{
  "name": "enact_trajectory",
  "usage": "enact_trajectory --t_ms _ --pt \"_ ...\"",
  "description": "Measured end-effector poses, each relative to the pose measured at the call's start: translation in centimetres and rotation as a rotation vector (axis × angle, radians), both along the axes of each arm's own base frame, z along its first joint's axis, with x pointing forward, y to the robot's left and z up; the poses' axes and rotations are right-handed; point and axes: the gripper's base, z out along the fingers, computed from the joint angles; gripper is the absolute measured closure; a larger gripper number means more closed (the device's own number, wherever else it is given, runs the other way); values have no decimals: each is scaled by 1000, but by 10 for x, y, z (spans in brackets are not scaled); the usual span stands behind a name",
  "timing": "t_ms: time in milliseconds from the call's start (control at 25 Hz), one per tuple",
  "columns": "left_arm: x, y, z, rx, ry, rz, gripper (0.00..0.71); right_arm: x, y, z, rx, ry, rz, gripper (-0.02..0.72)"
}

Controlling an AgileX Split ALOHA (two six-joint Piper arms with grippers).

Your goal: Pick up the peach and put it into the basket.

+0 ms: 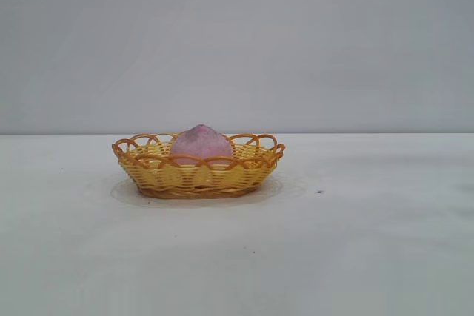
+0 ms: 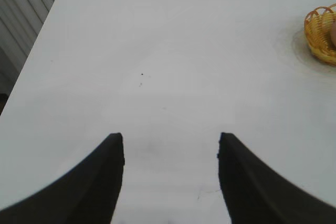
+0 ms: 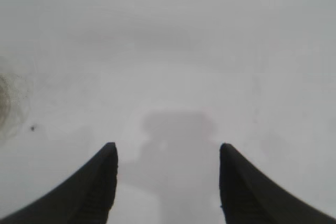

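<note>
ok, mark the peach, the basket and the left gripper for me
peach [image 1: 201, 143]: exterior view, on its pink front face above the rim.
basket [image 1: 194, 177]: exterior view, on the yellow woven front wall.
left gripper [image 2: 170, 145]: left wrist view, midway between its two dark fingertips, spread apart over bare table.

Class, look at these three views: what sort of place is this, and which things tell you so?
Probably a robot test bench, not a home: a bare white table against a plain grey wall, one basket holding a peach, and both tools, left and right, open over the tabletop.

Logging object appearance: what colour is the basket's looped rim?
Orange-brown, above yellow-tan woven sides; the basket shows best in the exterior view.
</note>
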Motion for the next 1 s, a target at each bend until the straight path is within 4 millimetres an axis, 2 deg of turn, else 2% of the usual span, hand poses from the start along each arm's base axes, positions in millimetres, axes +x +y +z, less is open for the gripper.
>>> enact_trajectory --t_ms 360,600,760,1000 --pt "0 0 0 0 0 0 354 -109 -9 28 22 -167 1 336" --pt "0 0 0 0 0 0 354 -163 -13 29 23 -193 9 336" --pt "0 0 0 0 0 0 354 -190 -15 17 16 -192 22 336" --pt "0 0 0 0 0 0 354 -213 -17 -20 13 -213 29 336"
